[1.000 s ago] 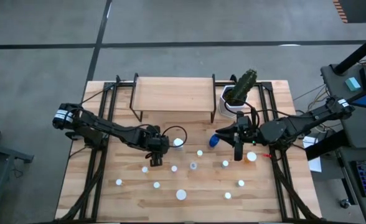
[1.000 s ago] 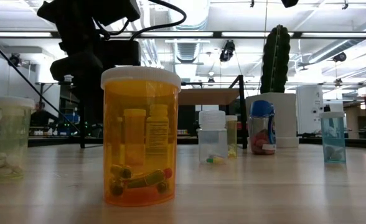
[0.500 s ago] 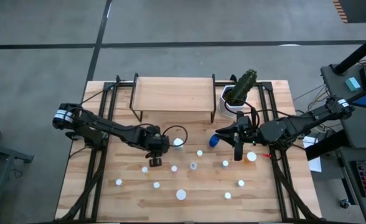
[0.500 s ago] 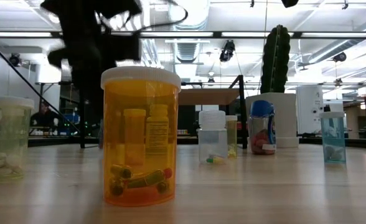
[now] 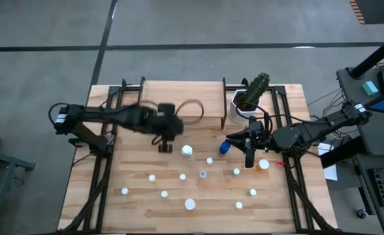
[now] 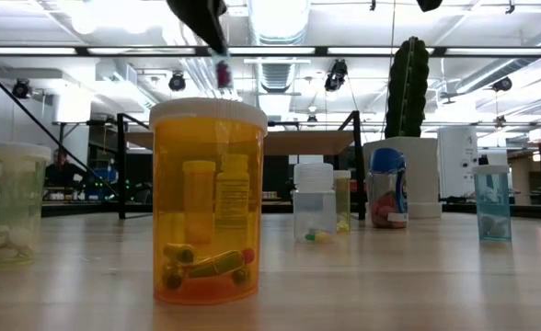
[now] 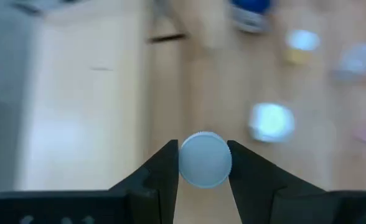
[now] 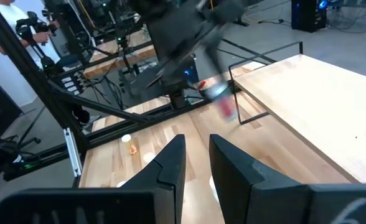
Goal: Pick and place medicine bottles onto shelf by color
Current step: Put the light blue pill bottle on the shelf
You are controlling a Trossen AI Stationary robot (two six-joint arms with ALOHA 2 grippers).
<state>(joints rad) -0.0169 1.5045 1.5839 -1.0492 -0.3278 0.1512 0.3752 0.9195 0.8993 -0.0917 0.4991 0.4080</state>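
Observation:
My left gripper (image 5: 164, 142) is above the table, in front of the light-wood shelf (image 5: 181, 98), shut on a small white-capped bottle (image 7: 205, 160). The bottle also shows in the low view (image 6: 223, 72) and, blurred, in the right wrist view (image 8: 223, 99). My right gripper (image 5: 249, 158) waits at the right, slightly open and empty, next to the blue bottle (image 5: 224, 147). Several white-capped bottles stand on their bases on the table, among them ones near the middle (image 5: 187, 151) and at the front (image 5: 190, 204). My left gripper pinches the bottle between its two fingers (image 7: 164, 165), one on either side just under the white cap (image 7: 205, 155). The fingers come from above, pointing down. The bottle hangs below the fingers, lifted clear of the table (image 6: 223, 74).
A white pot with a green cactus (image 5: 247, 101) stands right of the shelf. In the low view a big orange bottle (image 6: 208, 198) stands closest, with a pale green one (image 6: 13, 202) at the left and others behind. Black frame rails (image 5: 104, 166) run along both table sides.
My left gripper has risen from among the bottles and gone toward the table's far edge and the shelf, carrying the white-capped bottle, now lifted clear of the table. The motion is fast and blurred.

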